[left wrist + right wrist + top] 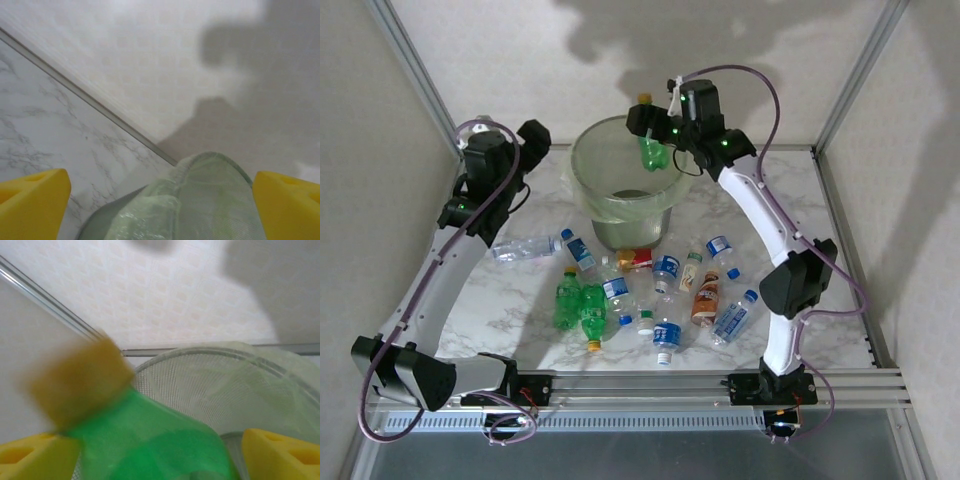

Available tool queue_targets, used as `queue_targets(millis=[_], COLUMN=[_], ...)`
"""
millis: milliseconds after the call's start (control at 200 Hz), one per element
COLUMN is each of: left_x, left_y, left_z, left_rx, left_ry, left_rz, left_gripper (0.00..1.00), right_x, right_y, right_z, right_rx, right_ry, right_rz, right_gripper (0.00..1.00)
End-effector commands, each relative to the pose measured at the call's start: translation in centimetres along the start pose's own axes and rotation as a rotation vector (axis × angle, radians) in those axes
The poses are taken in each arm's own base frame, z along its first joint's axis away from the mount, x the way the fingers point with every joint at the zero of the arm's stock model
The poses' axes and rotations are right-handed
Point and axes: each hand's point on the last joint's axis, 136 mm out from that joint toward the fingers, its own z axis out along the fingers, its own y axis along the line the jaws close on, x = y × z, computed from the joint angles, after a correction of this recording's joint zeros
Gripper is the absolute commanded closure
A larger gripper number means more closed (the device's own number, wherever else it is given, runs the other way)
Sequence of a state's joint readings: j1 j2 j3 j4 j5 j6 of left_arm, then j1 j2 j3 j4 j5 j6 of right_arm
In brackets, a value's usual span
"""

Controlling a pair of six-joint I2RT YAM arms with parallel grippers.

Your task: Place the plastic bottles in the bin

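Observation:
A green bottle (652,152) with a yellow cap (80,380) hangs tilted over the mouth of the bin (582,168), between the fingers of my right gripper (660,128). In the right wrist view the bottle (155,440) is blurred. It lies against the left finger (30,457) and a gap separates it from the right finger (285,452), so the gripper (150,455) stands open. My left gripper (533,135) hovers left of the bin, open and holding nothing, with the liner's rim (210,165) below its gap (160,210). Several plastic bottles (666,268) lie in front of the bin.
Two green bottles (580,305) lie side by side at the front left of the pile. A brown-orange one (706,298) and a red-labelled one (638,259) lie among the clear ones. A clear bottle (525,246) lies apart under the left arm. Frame posts (415,70) bound the table.

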State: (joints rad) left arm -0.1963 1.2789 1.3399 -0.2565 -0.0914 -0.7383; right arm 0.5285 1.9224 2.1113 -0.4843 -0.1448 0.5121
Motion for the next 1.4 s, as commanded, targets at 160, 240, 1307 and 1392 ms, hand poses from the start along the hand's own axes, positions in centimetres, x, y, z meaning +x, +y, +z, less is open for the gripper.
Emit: queue_targets(millis=[160,240,1307,1392], left_x=[-0.9,-0.5,15.9,16.3], left_y=[5.0,6.9,26.8,27.2], left_z=[-2.2,-3.1,0.9,1.6], left_rx=[-0.208,-0.271,-0.755,-0.778], left_ry=[-0.052,-0.056,0.331,0.337], left_rz=[-0.037,-0.05,-0.448,-0.459], left_gripper=[0.04,0.03,0.06,0.06], right_x=[-0.8,-1.0,4.6,4.8], right_y=[2.1,2.4,6.5,6.4], right_z=[-1.4,-2.1,-7.8,-8.1], right_rx=[-0.038,-0.02,0.025,0.025], right_ry=[-0.013,-0.037,-0.043,-0.038], right_rz=[-0.044,-0.068,-0.188,-0.188], right_gripper=[0.09,0.09,0.04,0.04])
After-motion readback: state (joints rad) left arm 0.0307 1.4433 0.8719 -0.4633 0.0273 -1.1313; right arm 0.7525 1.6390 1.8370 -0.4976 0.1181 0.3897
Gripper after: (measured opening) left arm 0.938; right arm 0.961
